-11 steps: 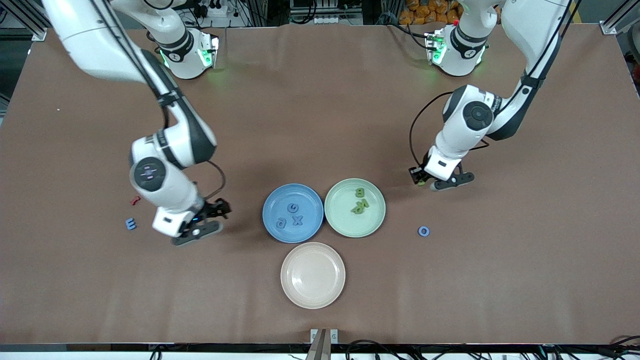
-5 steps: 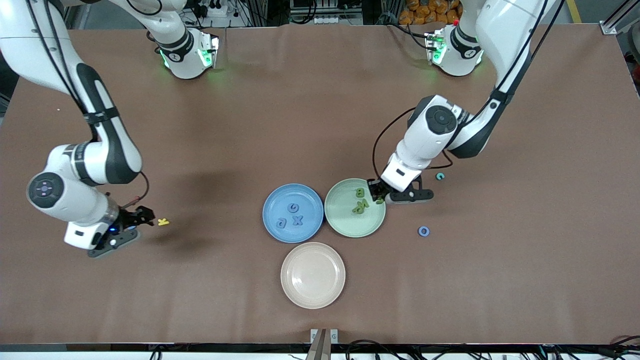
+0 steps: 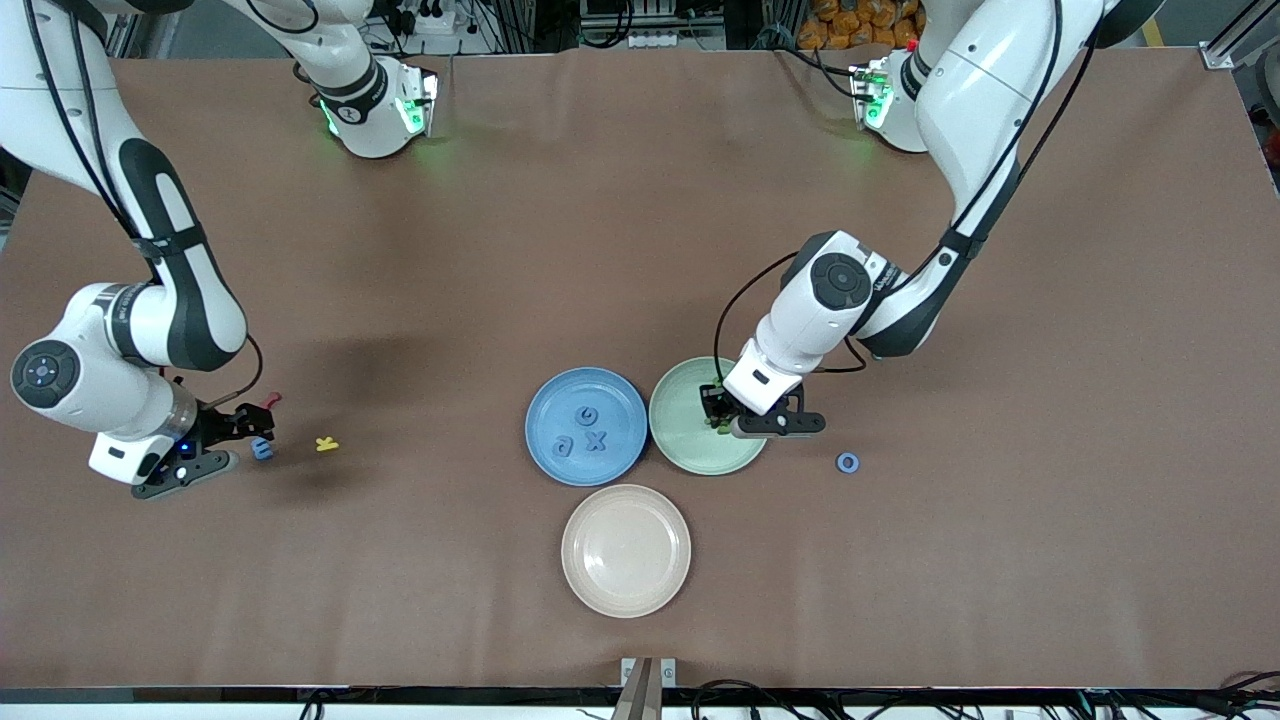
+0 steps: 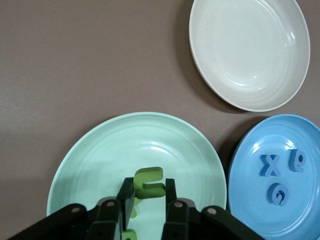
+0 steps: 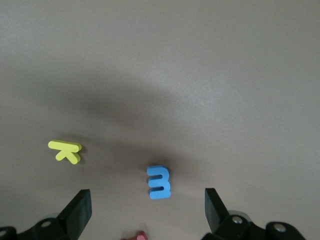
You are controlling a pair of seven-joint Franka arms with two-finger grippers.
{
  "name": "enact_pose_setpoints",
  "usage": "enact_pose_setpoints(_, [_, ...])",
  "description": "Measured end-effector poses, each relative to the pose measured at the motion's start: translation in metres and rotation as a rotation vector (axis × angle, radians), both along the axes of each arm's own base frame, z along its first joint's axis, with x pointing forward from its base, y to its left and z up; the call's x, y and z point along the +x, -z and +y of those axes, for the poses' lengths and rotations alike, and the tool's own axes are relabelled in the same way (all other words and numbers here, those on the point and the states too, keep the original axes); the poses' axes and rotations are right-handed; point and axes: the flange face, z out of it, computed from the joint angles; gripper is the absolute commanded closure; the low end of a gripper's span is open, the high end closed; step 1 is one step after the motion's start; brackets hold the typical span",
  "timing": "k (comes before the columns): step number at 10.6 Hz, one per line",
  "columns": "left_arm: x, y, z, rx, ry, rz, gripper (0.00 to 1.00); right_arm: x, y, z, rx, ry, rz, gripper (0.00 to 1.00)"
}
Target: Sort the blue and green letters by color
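My left gripper (image 3: 716, 417) is shut on a green letter C (image 4: 149, 182) and holds it over the green plate (image 3: 690, 450), also seen in the left wrist view (image 4: 100, 145). More green letters (image 4: 131, 210) lie in that plate, mostly hidden under the fingers. The blue plate (image 3: 545, 400) holds three blue letters (image 3: 587, 414). My right gripper (image 3: 255, 425) is open over a blue letter E (image 3: 262, 449) on the table; in the right wrist view the E (image 5: 159, 182) lies between the open fingers (image 5: 80, 205). A blue O (image 3: 848, 462) lies on the table toward the left arm's end.
A yellow K (image 3: 326, 444) lies beside the blue E, and a red letter (image 3: 270, 402) lies just farther from the camera than the E. An empty beige plate (image 3: 626, 590) sits nearer the camera than the two coloured plates.
My left gripper carried the green C from beside the green plate to over it. My right arm swung toward its end of the table and now stands over the blue E.
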Motion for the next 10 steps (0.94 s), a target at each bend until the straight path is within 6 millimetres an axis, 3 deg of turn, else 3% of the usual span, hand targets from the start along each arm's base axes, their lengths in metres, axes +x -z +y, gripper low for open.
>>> enact_pose_setpoints(4, [0.012,-0.011,0.006,0.027,0.002,-0.007,0.00,-0.019,0.038,0.000,0.012,0.011,-0.038,0.00])
enact_pose_setpoints(6, [0.023,-0.039,0.014,0.081,0.009,-0.011,0.00,-0.022,0.045,-0.006,0.008,0.020,-0.040,0.00])
enact_pose_setpoints(8, [0.032,-0.082,0.031,0.125,0.013,-0.025,0.00,-0.023,0.053,-0.011,0.004,0.028,-0.060,0.00])
enact_pose_setpoints(9, [0.037,-0.104,0.046,0.149,0.021,-0.037,0.00,-0.023,0.059,-0.013,0.002,0.031,-0.069,0.17])
enact_pose_setpoints(10, [0.041,-0.124,0.063,0.174,0.031,-0.046,0.00,-0.024,0.065,-0.015,0.002,0.033,-0.075,0.41])
